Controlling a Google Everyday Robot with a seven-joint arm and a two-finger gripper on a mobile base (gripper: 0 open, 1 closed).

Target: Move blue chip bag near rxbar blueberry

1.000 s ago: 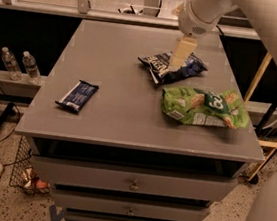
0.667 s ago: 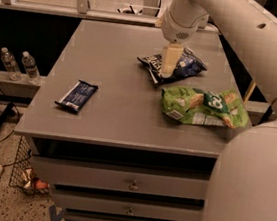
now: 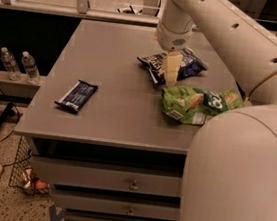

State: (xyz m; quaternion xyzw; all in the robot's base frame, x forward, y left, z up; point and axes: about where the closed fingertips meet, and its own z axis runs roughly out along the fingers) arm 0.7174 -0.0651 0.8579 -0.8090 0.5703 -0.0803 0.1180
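Observation:
The blue chip bag [image 3: 190, 63], crinkled navy with white lettering, lies at the back right of the grey table [image 3: 111, 124]. My gripper [image 3: 171, 72] hangs from the cream arm straight over the bag's left half, its tip at the bag's front edge, hiding part of it. The rxbar blueberry [image 3: 76, 95], a slim dark blue bar with white text, lies flat near the table's left front, well apart from the bag and the gripper.
A bright green snack bag [image 3: 200, 102] lies just in front of and right of the blue bag. My arm's large cream links fill the right side. Two water bottles [image 3: 18, 64] stand on a low shelf at left. Drawers [image 3: 132, 184] sit below the tabletop.
My gripper has moved left and down over the blue chip bag. The arm has swung closer and fills more of the right side. The bags and bar have not moved.

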